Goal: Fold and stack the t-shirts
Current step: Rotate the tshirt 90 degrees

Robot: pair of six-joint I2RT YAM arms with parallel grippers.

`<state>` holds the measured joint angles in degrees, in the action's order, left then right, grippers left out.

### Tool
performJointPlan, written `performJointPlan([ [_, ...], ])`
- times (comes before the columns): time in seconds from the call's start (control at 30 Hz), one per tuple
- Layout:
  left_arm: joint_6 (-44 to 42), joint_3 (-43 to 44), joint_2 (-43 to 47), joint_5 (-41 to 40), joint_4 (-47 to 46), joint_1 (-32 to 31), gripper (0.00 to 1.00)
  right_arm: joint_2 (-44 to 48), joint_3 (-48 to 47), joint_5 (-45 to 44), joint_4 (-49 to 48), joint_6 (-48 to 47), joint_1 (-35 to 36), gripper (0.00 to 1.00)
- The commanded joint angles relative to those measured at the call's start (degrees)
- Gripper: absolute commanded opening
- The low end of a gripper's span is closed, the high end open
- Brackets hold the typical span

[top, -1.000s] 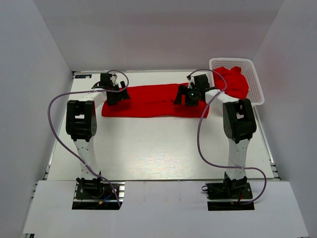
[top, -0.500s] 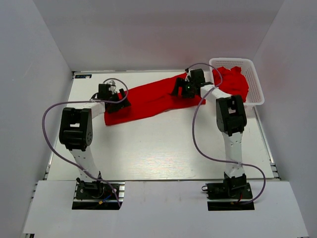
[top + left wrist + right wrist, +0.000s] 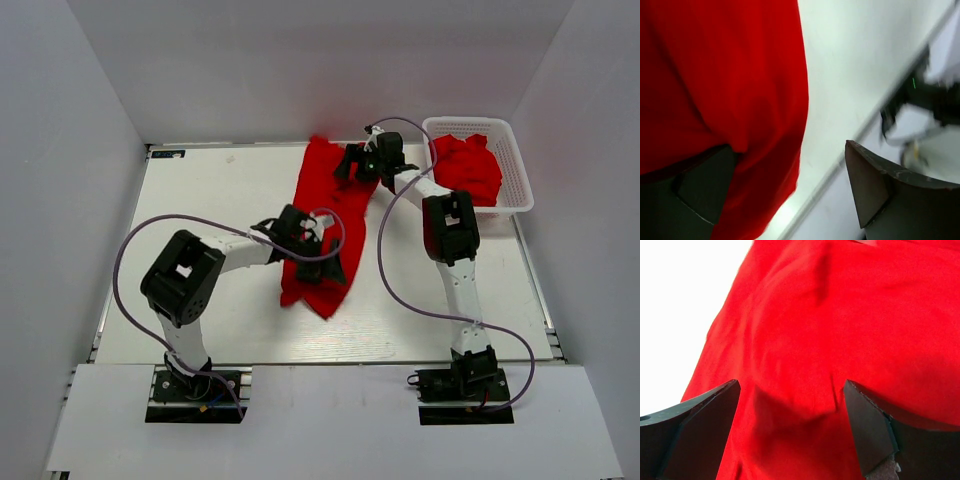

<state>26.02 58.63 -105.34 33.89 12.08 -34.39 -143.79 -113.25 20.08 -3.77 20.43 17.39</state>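
Across the middle of the counter, one red t-shirt runs as a long band from the far edge, a little right of centre, back toward the near edge. Its far end is about as wide as the rest. The near end is no wider and ends in a loose, crumpled point. The cloth is a plain bright red, creased and rumpled along its whole length, not flat.

The left arm reaches in from the near left corner. The left jaws sit over the near end of the t-shirt. In the left wrist view they stand wide apart: red cloth drapes over one finger, while the other finger is bare, with counter showing in the gap. I see no pinch on the cloth.

The right arm stretches to the far edge, and the right jaws are at the far end of the same t-shirt. In the right wrist view both fingers are spread wide and red fabric fills the space between and beyond them. Whether any fold is caught there I cannot tell.

At the far right corner stands a white lattice basket. More red t-shirts lie heaped inside it, crumpled, rising about to the rim.
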Motion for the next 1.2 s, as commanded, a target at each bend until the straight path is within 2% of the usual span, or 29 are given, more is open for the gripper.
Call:
performJointPlan([
  [0.0, -1.1, -6.5, -4.0, 5.3, 20.5, -4.6, 1.00, -0.9, -2.1, -1.6, 0.9, -5.6, 0.0, 0.90],
  [0.17, -3.4, -0.3, -1.2, 1.4, 21.9, -8.8, 1.00, 4.7, 0.0, -2.3, 5.7, -13.8, -0.2, 0.90],
  [0.3, -5.1, 5.1, 3.5, -1.0, 20.4, -8.9, 1.00, 9.7, 2.9, -1.5, 7.6, -16.6, 0.3, 0.90],
  [0.4, -5.7, 8.6, 7.8, -5.8, 20.6, -7.4, 1.00, 12.6, 3.4, -0.3, 10.2, -17.7, 0.8, 0.90],
  [0.53, -5.7, 13.1, 12.3, -24.5, 25.6, -6.7, 1.00, 17.1, 6.7, -4.9, 15.4, -20.2, 3.4, 0.90],
  [0.63, -3.0, 13.8, 16.5, -38.3, 27.5, -4.1, 1.00, 20.8, 12.1, -11.6, 16.0, -16.5, 5.0, 0.90],
  [0.67, -1.5, 13.8, 17.4, -45.5, 29.0, -2.2, 1.00, 22.7, 13.2, -12.7, 16.1, -15.8, 5.5, 0.90],
  [0.77, 2.2, 11.9, 20.3, -56.4, 29.0, 2.9, 1.00, 24.8, 18.9, -16.2, 14.6, -11.9, 7.5, 0.90],
  [0.83, 2.7, 8.2, 22.4, -57.6, 24.0, 6.2, 1.00, 25.0, 21.6, -17.5, 14.6, -10.0, 9.2, 0.90],
  [1.0, 1.6, 5.7, 20.6, -50.2, 19.4, 17.0, 1.00, 23.3, 22.9, -18.3, 14.4, -8.4, 11.4, 0.90],
  [1.17, 1.0, 4.5, 17.1, -43.7, 17.4, 21.8, 1.00, 18.1, 18.3, -19.5, 16.9, -7.2, 11.2, 0.90],
])
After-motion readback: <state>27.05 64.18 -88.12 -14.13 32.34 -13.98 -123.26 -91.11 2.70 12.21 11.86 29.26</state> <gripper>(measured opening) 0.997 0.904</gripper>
